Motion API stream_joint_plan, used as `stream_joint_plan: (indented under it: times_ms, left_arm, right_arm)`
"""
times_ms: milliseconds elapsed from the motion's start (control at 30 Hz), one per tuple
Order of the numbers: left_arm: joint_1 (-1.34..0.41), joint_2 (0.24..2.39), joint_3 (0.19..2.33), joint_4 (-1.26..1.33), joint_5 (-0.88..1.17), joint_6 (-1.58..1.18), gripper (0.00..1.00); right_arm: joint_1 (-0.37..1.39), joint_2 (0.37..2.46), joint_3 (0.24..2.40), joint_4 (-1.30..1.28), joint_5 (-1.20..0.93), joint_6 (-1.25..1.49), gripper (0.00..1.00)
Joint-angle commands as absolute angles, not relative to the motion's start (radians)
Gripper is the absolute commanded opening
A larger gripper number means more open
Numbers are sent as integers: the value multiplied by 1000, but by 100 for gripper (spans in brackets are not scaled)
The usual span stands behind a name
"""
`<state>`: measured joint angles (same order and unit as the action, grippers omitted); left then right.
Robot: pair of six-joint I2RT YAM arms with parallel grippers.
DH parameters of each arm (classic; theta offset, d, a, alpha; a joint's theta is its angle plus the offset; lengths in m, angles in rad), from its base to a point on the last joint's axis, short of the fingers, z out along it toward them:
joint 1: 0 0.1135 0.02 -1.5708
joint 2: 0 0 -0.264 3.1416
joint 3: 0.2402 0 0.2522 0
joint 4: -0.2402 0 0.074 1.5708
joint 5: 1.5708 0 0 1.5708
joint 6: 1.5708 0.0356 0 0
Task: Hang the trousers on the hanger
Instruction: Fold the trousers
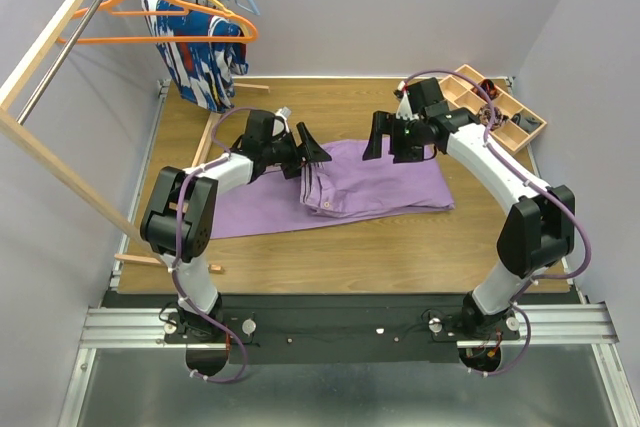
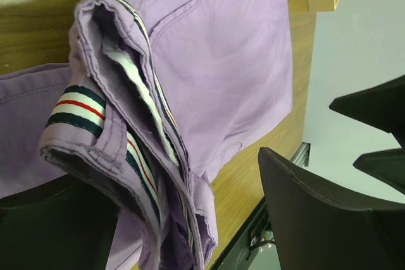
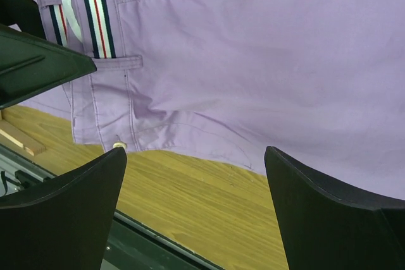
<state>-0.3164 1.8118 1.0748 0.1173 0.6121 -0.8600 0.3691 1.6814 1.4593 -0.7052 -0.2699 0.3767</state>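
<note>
Loosely folded trousers [image 1: 390,182] lie on wooden table [image 1: 400,247] (pale walls [image 1: 400,7] around).

Two white arms [image 1: 228,169], black joints [image 1: 180,213], looping purple cables [image 1: 445,73]

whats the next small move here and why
Probably lower the left gripper and close on the folded waistband: its jaws stand open right above it, the trousers lie ungripped on the table, and the hanger hangs on the rack.

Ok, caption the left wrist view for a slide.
Open left end effector over the folded waistband of the trousers.
</note>
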Motion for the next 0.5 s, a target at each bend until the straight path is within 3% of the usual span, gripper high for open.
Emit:
stream_joint_plan:
  times_ms: [0, 333, 400, 433, 467]
  left_arm:
    - [-318, 1814, 1141, 13, 572, -824, 91]
    - [-348, 1924, 1170, 8, 618, -798, 88]
    - [-354, 1946, 1180, 9, 629, -792, 80]
    - [-356, 1951, 1183, 12, 644, -784, 57]
    - [-357, 1954, 1190, 14, 653, -782, 43]
  right_arm:
    - [365, 1654, 1443, -723, -242, 370, 98]
    - [315, 1605, 1381, -707, -203, 400, 98]
    - [292, 1580, 1367, -704, -199, 399, 98]
    - [282, 1574, 1359, -701, -201, 397, 98]
    - [263, 1565, 1350, -703, -204, 396, 98]
